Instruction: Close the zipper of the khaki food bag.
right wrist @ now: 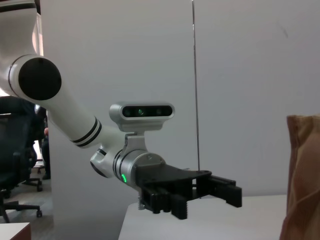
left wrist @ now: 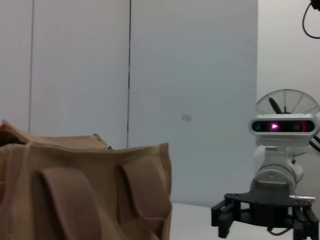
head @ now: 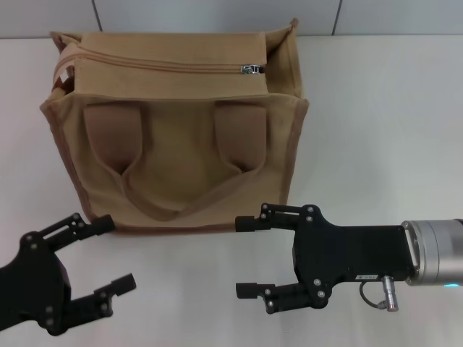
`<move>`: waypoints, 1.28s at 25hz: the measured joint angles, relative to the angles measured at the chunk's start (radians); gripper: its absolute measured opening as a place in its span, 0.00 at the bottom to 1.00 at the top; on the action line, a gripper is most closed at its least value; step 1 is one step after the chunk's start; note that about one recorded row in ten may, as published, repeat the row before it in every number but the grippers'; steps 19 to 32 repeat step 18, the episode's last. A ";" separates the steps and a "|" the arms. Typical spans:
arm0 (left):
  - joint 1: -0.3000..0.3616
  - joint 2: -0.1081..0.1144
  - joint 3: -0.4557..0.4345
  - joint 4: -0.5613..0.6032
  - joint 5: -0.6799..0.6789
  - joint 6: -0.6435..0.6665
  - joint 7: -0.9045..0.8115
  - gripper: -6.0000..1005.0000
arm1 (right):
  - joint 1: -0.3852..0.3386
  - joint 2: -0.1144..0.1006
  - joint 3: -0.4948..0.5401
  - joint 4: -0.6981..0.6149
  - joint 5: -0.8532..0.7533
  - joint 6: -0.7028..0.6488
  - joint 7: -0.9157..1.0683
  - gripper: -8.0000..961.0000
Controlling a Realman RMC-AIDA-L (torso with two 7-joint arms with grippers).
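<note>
The khaki food bag (head: pixel 181 137) stands upright on the white table, at the far left-centre in the head view. Its zipper (head: pixel 159 66) runs along the top, and the silver pull tab (head: pixel 250 69) sits near the bag's right end. One handle (head: pixel 181 199) hangs down the near face. My left gripper (head: pixel 118 253) is open and empty, in front of the bag's near left corner. My right gripper (head: pixel 241 257) is open and empty, in front of the near right corner. The bag also shows in the left wrist view (left wrist: pixel 85 190) and at the edge of the right wrist view (right wrist: pixel 302 175).
The white table (head: pixel 383 123) stretches to the right of the bag, with a grey panelled wall (head: pixel 217 14) behind it. The right gripper shows far off in the left wrist view (left wrist: pixel 262 222). The left gripper shows in the right wrist view (right wrist: pixel 200 192).
</note>
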 joint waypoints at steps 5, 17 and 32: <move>-0.007 -0.008 -0.003 -0.003 0.051 -0.002 0.000 0.78 | 0.002 0.000 0.002 0.003 0.005 0.003 0.000 0.83; -0.007 -0.023 -0.001 -0.003 0.072 0.004 0.003 0.78 | 0.007 0.000 0.004 0.006 0.011 0.003 0.006 0.83; -0.007 -0.024 -0.001 -0.003 0.073 0.004 0.004 0.78 | 0.007 0.000 0.003 0.006 0.011 0.003 0.006 0.83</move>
